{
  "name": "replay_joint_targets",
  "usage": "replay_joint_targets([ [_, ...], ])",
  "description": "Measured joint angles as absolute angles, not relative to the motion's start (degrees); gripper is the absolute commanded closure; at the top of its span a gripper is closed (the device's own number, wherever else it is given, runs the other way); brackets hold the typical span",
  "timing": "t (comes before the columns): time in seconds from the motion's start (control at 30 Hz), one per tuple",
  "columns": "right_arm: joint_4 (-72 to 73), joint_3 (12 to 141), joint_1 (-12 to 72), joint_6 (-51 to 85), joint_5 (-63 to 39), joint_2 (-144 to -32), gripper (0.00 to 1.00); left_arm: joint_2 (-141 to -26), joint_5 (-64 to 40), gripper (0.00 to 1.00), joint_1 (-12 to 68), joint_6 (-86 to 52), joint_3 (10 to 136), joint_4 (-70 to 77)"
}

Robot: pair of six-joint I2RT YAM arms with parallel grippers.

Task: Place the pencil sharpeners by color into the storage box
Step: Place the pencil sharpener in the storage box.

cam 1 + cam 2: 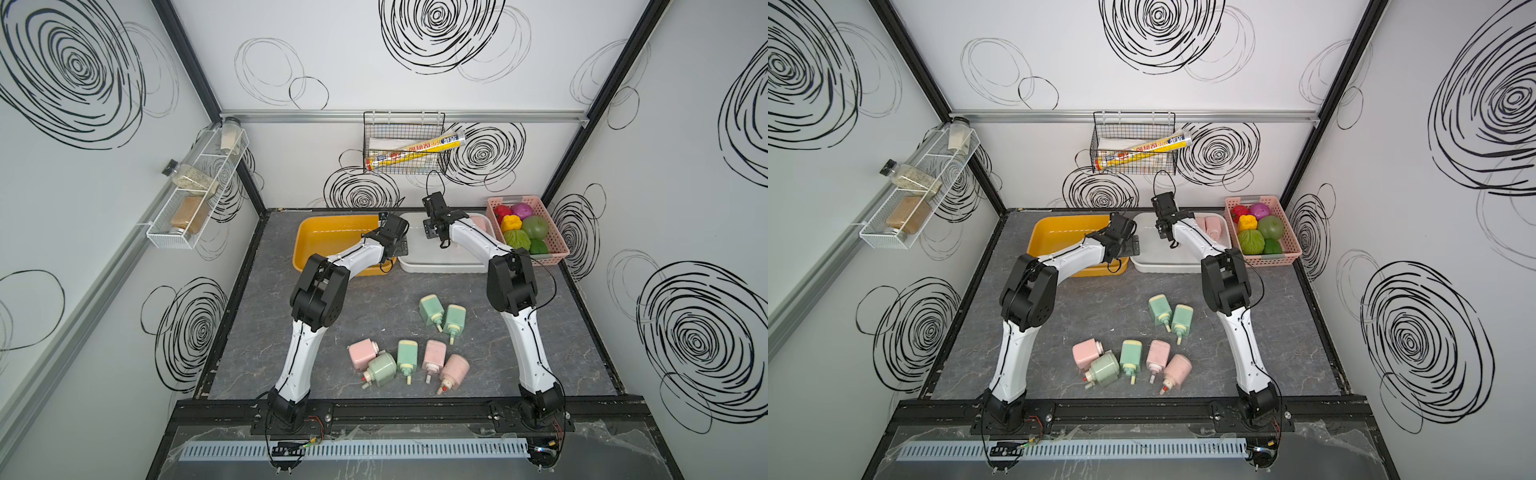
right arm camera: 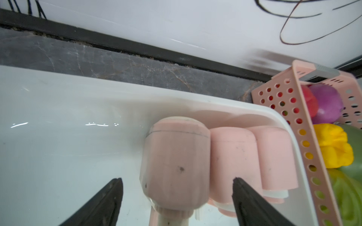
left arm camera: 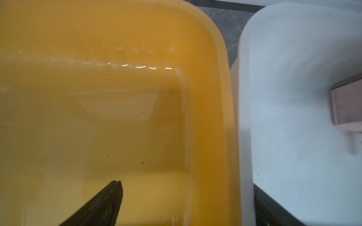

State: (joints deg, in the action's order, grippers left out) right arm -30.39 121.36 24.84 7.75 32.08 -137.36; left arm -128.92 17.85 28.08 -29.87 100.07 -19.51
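Right gripper (image 2: 177,183) hangs low over the far middle part of the white tray (image 2: 58,94). Its jaws are spread wide, one black finger (image 2: 109,195) on either side of a pink sharpener (image 2: 176,160), with a gap on both flanks, so nothing is gripped. That sharpener lies on its side on the tray floor, tight beside a second pink sharpener (image 2: 233,156). A third pink sharpener (image 2: 274,156) lies against the tray's end wall, making three in a row. The pink perforated basket (image 2: 284,101) of toy fruits and vegetables stands just beyond that wall. Left gripper (image 1: 397,248) hovers over the right end of the yellow tray (image 1: 324,232), which sits just beside the white one. The left wrist view catches only one fingertip (image 3: 115,187) above the yellow floor, with nothing against it: jaws apart, holding nothing. Seven sharpeners lie loose on the grey marbled tabletop (image 1: 374,291) between the arms. Toward the right arm, a green sharpener (image 1: 431,309) lies side by side with a second green sharpener (image 1: 454,320). Nearer the front edge, left to right: a loose pink sharpener (image 1: 362,352), a pale green sharpener (image 1: 382,369) touching it, an upright-lying green sharpener (image 1: 407,356), then a pink one (image 1: 434,356) and a dusty pink one (image 1: 454,371) close together.
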Motion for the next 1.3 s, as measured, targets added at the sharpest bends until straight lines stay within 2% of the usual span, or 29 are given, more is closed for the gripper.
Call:
replay_joint_targets([
  [0.1,-29.1,121.4,24.8,6.0,33.4,-137.3,0.0,-129.0,17.8,0.01,28.1,-29.9,100.1,-19.6],
  [0.67,-27.0,121.4,24.6,-6.8,37.3,-138.8,0.0,-129.0,17.6,0.01,27.9,-30.0,100.1,-19.6],
  [1.3,-27.1,121.5,24.7,-8.6,39.2,-138.9,0.0,-129.0,16.5,0.01,27.6,-30.2,100.1,-19.6],
])
